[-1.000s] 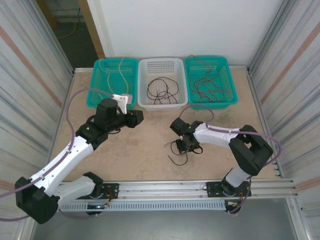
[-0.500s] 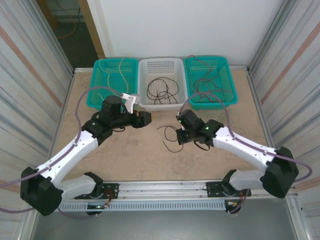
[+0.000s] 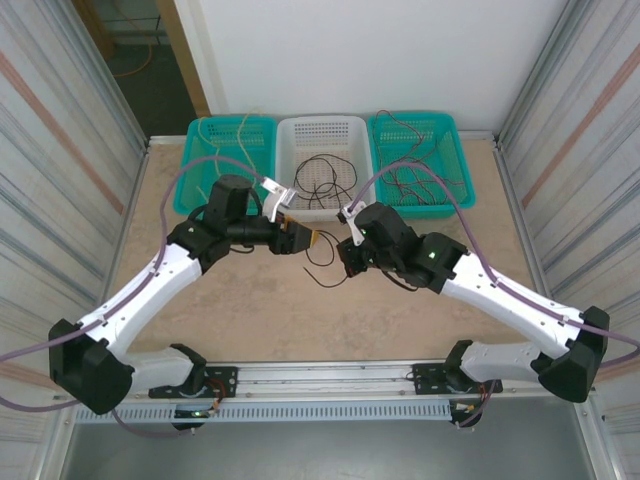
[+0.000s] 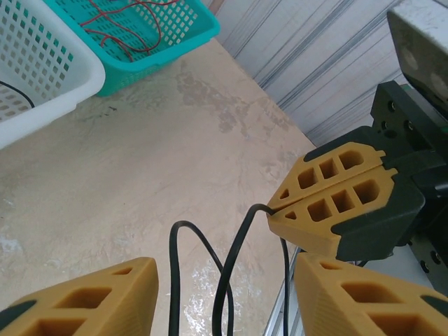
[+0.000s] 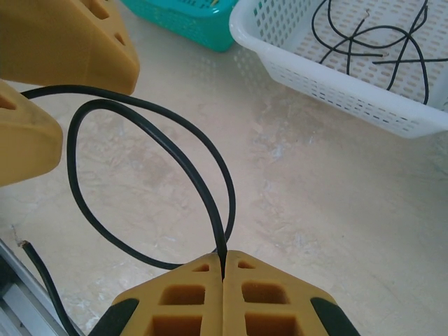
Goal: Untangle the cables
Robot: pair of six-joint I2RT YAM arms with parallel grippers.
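Right wrist view: the right gripper [image 5: 222, 260] has its two yellow, honeycomb-moulded plastic fingers pressed fully together on one thin black rubber-coated cable [image 5: 222, 241], which curls up from the pinch in a round loop. Facing it, the left gripper [image 4: 224, 301] stands wide apart, with two strands of that loop passing between its fingers unsqueezed. A second ago the right gripper sat low, with the cable trailing on the beige stone-patterned tabletop [image 3: 270, 300]. Since then both grippers have swung inward, the right one also rising and moving forward. They now meet just in front of the white perforated plastic basket [image 3: 318, 212], the loop dangling below them. Three baskets stand in a row at the far edge. The white one in the middle holds more loose black cables [image 3: 322, 182]. It is flanked by two teal mesh ones: the left teal basket [image 3: 232, 120] with tan cables [image 3: 243, 140] and the right teal basket [image 3: 430, 210] with red cables [image 3: 415, 175].
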